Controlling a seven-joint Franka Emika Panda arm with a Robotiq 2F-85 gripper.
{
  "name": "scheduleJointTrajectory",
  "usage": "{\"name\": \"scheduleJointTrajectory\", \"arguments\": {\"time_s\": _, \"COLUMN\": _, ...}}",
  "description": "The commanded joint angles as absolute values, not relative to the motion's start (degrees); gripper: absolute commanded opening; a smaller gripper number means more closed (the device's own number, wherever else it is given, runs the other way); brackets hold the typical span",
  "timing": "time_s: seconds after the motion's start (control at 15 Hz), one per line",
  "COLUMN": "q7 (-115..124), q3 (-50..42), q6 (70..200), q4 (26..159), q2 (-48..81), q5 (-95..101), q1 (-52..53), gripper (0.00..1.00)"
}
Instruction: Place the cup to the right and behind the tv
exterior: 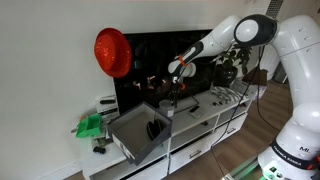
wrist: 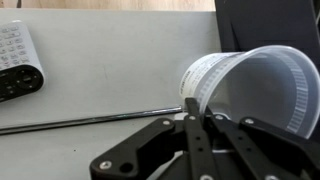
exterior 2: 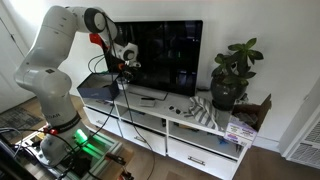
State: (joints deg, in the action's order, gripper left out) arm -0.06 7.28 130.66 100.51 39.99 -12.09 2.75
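Note:
A translucent plastic cup (wrist: 250,90) with printed markings is mouth up in my gripper (wrist: 192,108), whose fingers are shut on its rim. The cup hangs just above the white cabinet top (wrist: 110,70). The tv (exterior: 170,62) is a wide black glossy screen; it also shows in an exterior view (exterior 2: 165,55). In both exterior views my gripper (exterior: 172,88) (exterior 2: 125,68) is in front of the tv's screen, near the end by the grey box.
A grey open-topped box (exterior: 140,130) (exterior 2: 98,88) stands beside the tv, with a red round thing (exterior: 113,52) above it. A remote (wrist: 18,62) and a thin metal rod (wrist: 90,120) lie on the cabinet. A potted plant (exterior 2: 232,75) stands at the far end.

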Motion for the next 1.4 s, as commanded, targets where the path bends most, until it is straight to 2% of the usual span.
{"name": "scheduleJointTrajectory", "arguments": {"time_s": 0.0, "q7": -0.9, "q3": 6.2, "q6": 127.1, "q4": 107.4, "q2": 31.0, "q5": -12.7, "q1": 0.2, "gripper": 0.04}}
{"name": "scheduleJointTrajectory", "arguments": {"time_s": 0.67, "q7": -12.1, "q3": 0.5, "q6": 132.2, "q4": 131.8, "q2": 7.5, "q5": -2.0, "q1": -2.5, "gripper": 0.04}}
{"name": "scheduleJointTrajectory", "arguments": {"time_s": 1.07, "q7": -19.5, "q3": -3.8, "q6": 139.9, "q4": 141.8, "q2": -3.3, "q5": -8.2, "q1": -6.6, "gripper": 0.03}}
{"name": "scheduleJointTrajectory", "arguments": {"time_s": 1.33, "q7": -21.6, "q3": -9.4, "q6": 136.7, "q4": 144.4, "q2": -7.8, "q5": -16.3, "q1": -9.3, "gripper": 0.02}}
